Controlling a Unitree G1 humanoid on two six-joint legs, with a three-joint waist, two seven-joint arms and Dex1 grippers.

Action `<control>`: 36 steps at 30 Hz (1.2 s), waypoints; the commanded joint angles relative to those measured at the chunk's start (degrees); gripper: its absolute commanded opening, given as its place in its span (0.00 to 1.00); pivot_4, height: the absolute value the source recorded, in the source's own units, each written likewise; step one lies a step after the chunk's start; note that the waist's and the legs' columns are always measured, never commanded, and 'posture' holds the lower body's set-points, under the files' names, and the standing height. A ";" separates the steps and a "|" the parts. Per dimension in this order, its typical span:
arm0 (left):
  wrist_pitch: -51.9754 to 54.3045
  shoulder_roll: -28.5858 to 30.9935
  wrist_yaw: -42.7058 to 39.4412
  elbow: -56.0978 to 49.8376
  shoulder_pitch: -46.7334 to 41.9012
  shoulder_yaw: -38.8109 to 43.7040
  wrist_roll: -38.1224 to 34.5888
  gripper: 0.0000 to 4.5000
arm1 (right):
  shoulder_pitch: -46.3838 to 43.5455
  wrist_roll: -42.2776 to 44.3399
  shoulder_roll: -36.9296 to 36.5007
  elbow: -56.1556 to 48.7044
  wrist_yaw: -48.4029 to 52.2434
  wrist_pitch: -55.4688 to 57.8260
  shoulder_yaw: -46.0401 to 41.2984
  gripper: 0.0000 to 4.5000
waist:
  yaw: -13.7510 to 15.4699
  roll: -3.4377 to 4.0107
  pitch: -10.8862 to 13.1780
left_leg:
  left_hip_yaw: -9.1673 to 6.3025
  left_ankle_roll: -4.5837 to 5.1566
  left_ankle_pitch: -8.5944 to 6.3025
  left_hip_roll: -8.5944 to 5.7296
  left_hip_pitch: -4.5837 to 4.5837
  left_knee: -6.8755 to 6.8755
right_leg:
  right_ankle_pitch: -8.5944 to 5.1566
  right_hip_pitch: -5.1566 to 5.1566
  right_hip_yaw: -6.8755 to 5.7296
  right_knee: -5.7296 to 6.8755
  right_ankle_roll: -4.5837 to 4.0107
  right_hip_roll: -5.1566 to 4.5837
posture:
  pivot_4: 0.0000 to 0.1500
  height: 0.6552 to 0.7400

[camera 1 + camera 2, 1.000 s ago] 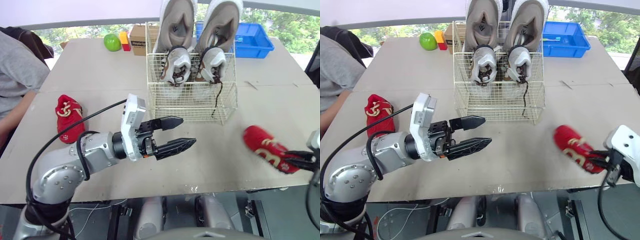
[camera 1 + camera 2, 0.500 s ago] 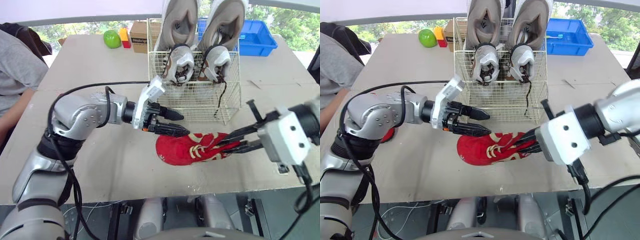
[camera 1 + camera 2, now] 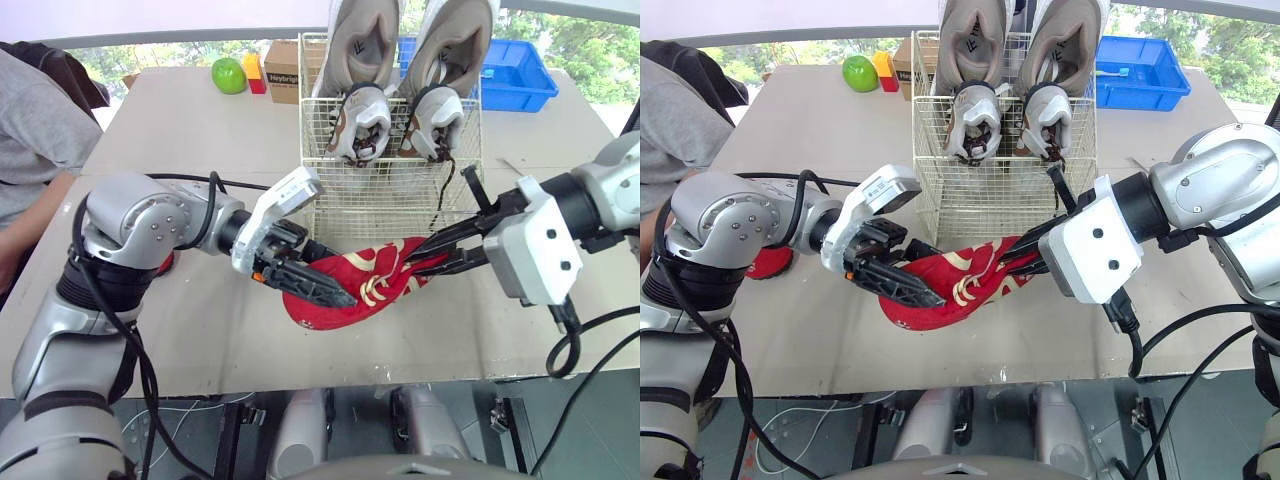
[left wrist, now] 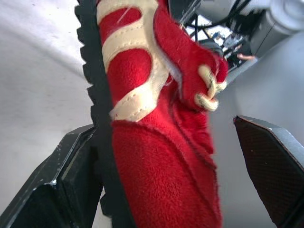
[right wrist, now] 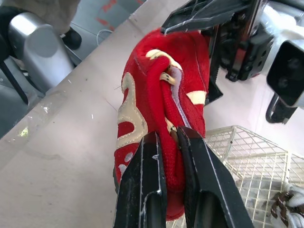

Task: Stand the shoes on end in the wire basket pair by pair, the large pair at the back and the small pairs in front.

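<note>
Red shoe [image 3: 378, 283] hangs lower centre, just before the wire basket [image 3: 345, 205], right claw [image 3: 420, 258] pinching its collar, left claw [image 3: 335, 277] wide astride the toe; risk: thin pinch slips before left closes, shoe drops onto counter [image 3: 200, 130].

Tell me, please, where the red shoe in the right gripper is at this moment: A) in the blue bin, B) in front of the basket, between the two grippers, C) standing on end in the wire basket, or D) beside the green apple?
B: the red shoe sits in front of the wire basket, pinched by the right gripper, with the left gripper open around its other end.
</note>
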 commanded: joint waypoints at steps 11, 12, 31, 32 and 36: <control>-2.13 -2.65 0.05 -1.42 -4.43 -0.15 5.47 0.76 | -1.00 1.71 2.32 -0.50 1.27 -0.20 -0.91 0.00 | -0.35 0.00 0.00 | -0.09 -0.01 0.00 0.02 0.10 -0.07 | 0.15 0.04 0.12 0.04 0.17 0.02 | 1.00 1.00; -5.61 -2.41 -0.29 -2.20 -4.20 -1.10 8.20 0.76 | -1.02 1.74 2.35 -0.26 1.75 -0.28 -0.77 0.00 | -0.34 0.00 0.00 | -0.08 -0.01 0.00 0.02 0.10 -0.08 | 0.15 0.04 0.12 0.04 0.17 0.02 | 1.00 1.00; -15.94 -0.78 -7.53 -5.65 -3.18 -3.84 16.96 0.09 | -1.37 2.86 2.63 -2.00 -0.32 4.99 -0.95 0.00 | -0.27 0.00 -0.01 | 0.02 -0.01 0.00 0.01 0.11 -0.06 | 0.15 0.04 0.14 0.04 0.16 0.02 | 1.00 1.00; -15.34 -1.13 -6.45 -6.07 -2.22 -2.14 15.80 0.08 | -0.99 4.35 2.42 -2.12 -1.64 8.32 -1.57 0.08 | -0.29 0.00 -0.01 | 0.02 0.00 0.00 0.01 0.11 -0.06 | 0.15 0.04 0.14 0.04 0.16 0.02 | 1.00 1.00; -11.89 -2.95 -0.30 -8.44 2.92 8.24 9.18 0.06 | 4.40 6.28 0.28 -4.19 -8.92 17.03 -6.92 0.50 | -0.33 0.00 -0.01 | -0.12 -0.01 0.00 0.06 0.11 -0.06 | 0.15 0.03 0.15 0.08 0.16 0.02 | 1.00 1.00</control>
